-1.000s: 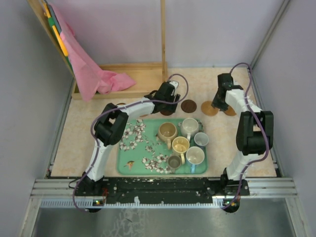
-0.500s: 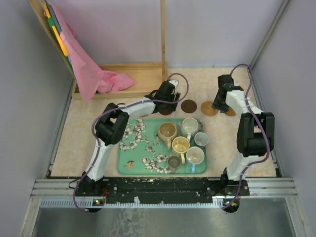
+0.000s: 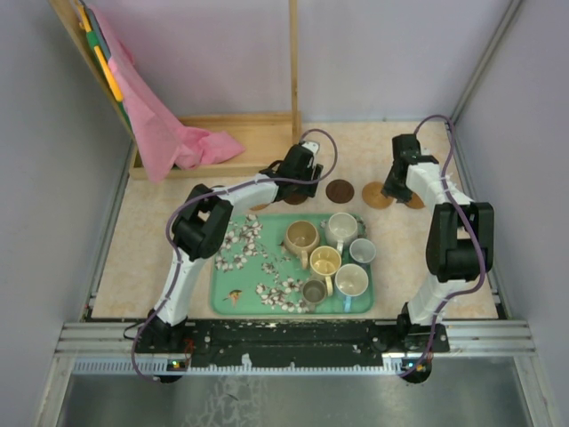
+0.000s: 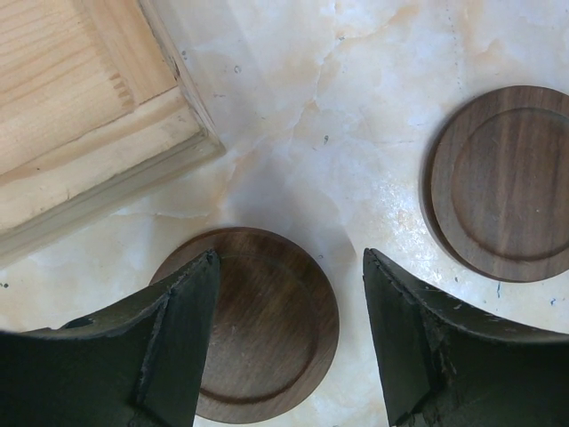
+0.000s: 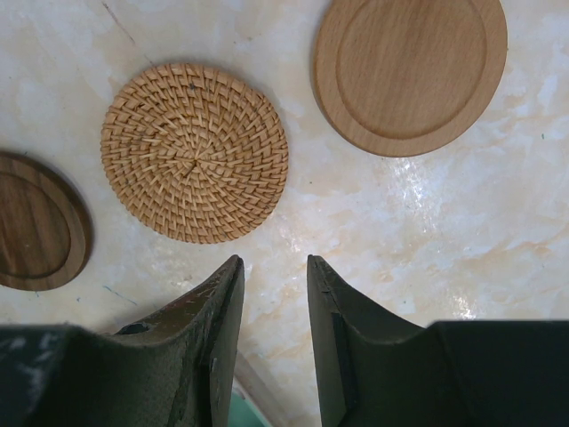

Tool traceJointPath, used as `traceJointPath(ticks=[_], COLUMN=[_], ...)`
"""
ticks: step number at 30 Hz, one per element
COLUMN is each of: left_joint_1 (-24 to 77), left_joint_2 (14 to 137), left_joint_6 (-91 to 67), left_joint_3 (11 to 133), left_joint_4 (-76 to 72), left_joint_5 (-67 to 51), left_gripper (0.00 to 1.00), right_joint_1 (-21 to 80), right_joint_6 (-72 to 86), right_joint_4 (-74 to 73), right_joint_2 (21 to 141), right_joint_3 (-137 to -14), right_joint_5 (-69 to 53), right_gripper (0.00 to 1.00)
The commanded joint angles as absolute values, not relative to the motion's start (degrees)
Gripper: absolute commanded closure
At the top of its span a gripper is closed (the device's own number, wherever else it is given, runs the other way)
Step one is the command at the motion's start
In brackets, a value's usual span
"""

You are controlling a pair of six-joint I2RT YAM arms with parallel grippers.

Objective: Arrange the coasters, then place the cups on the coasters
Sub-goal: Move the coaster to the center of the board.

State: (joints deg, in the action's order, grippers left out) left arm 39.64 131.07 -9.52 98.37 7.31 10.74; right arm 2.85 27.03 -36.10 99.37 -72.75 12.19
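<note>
Six cups [image 3: 324,261] stand clustered on the green floral tray [image 3: 220,277], none on a coaster. Beyond the tray, two dark coasters [image 4: 267,347] lie under the left gripper [image 4: 289,262], its wide jaws with only the left finger over one. Near the right gripper [image 5: 273,267], whose narrow jaws hold nothing, lie three: a woven coaster [image 5: 194,151], a pale wooden coaster [image 5: 409,71] and a brown coaster [image 5: 36,222].

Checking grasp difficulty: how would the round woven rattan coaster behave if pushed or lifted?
The round woven rattan coaster lies flat on the marbled tabletop, so probably slides, not rolls. Thin edge looks hard to pinch; rough weave likely resists slipping.
</note>
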Motion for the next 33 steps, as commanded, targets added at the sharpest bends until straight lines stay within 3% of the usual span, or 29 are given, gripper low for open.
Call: traceJointPath(ticks=[1, 33], left_joint_1=[39.11, 42.32], left_joint_2=[132.65, 130.93], left_joint_6=[-9.14, -7.66], left_joint_3=[98.61, 94.75], left_joint_4=[7.46, 5.25], left_joint_5=[11.09, 1.54], left_gripper=[0.28, 0.29], right_joint_1=[3.25, 3.95], right_joint_6=[26.69, 26.75], right_joint_4=[-35.2, -34.19], right_joint_2=[96.63, 97.14], right_joint_3=[-72.68, -71.54], right_joint_5=[13.11, 12.59], right_gripper=[0.64, 0.64])
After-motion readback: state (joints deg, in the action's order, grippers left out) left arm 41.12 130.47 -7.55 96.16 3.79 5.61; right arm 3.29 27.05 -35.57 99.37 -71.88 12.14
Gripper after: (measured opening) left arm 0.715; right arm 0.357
